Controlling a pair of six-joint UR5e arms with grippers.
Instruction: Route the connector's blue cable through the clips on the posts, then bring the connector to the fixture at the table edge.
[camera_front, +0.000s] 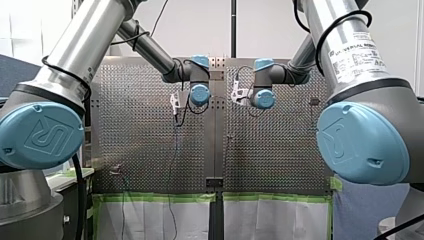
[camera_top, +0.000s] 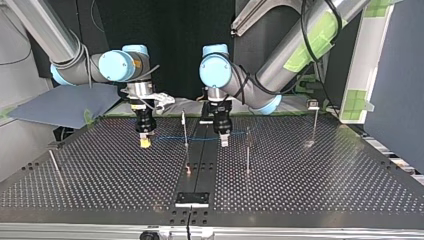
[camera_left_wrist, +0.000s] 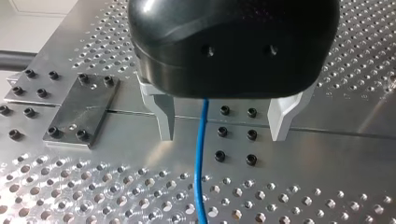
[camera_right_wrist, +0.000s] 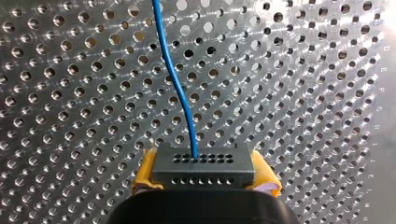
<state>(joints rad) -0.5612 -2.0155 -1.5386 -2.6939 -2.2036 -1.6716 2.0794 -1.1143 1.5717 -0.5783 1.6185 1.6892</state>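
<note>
In the right wrist view my right gripper (camera_right_wrist: 204, 179) has its yellow pads shut on a dark grey connector (camera_right_wrist: 203, 161). The blue cable (camera_right_wrist: 175, 79) leaves the connector's face and runs ahead over the perforated table. In the top view this gripper (camera_top: 144, 141) hangs well above the table at the left. The blue cable (camera_top: 200, 138) runs from it past a thin post (camera_top: 184, 127) to my left gripper (camera_top: 223, 140). In the left wrist view my left gripper (camera_left_wrist: 224, 123) is open. The blue cable (camera_left_wrist: 201, 163) passes loosely between its pale fingers (camera_left_wrist: 164, 116).
More posts stand at the top view's middle (camera_top: 247, 152), far right (camera_top: 314, 122) and near left (camera_top: 55, 167). A dark fixture (camera_top: 192, 198) sits at the near table edge on the centre strip. A bolted metal plate (camera_left_wrist: 79, 109) lies beside my left gripper.
</note>
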